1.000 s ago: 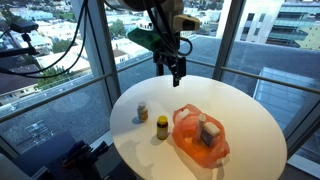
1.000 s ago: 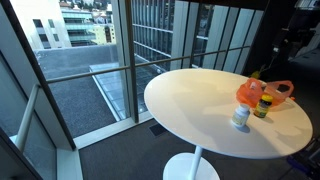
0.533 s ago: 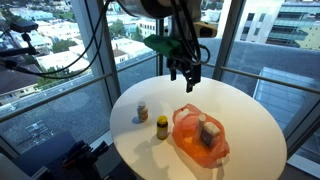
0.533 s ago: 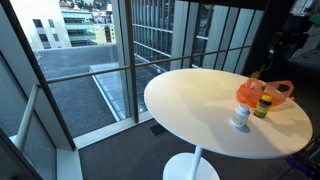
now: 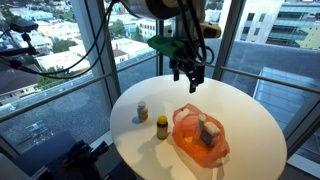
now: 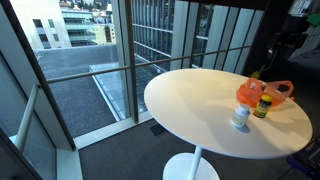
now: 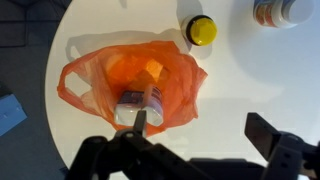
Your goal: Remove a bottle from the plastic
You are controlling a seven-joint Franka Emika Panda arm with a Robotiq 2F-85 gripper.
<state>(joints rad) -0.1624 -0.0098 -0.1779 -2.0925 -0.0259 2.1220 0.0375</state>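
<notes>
Bottle (image 5: 208,131), inside orange plastic bag (image 5: 185,128) by near edge of bench (image 5: 250,110); end effector (image 5: 190,76) aloft toward far edge, spread wide, holding nothing.

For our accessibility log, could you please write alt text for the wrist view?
An orange bag lies on a white table with a bottle inside it, seen from above past the open pincer. Beyond the bag stand a yellow-capped bottle and a third bottle, cut off by the frame edge.
</notes>
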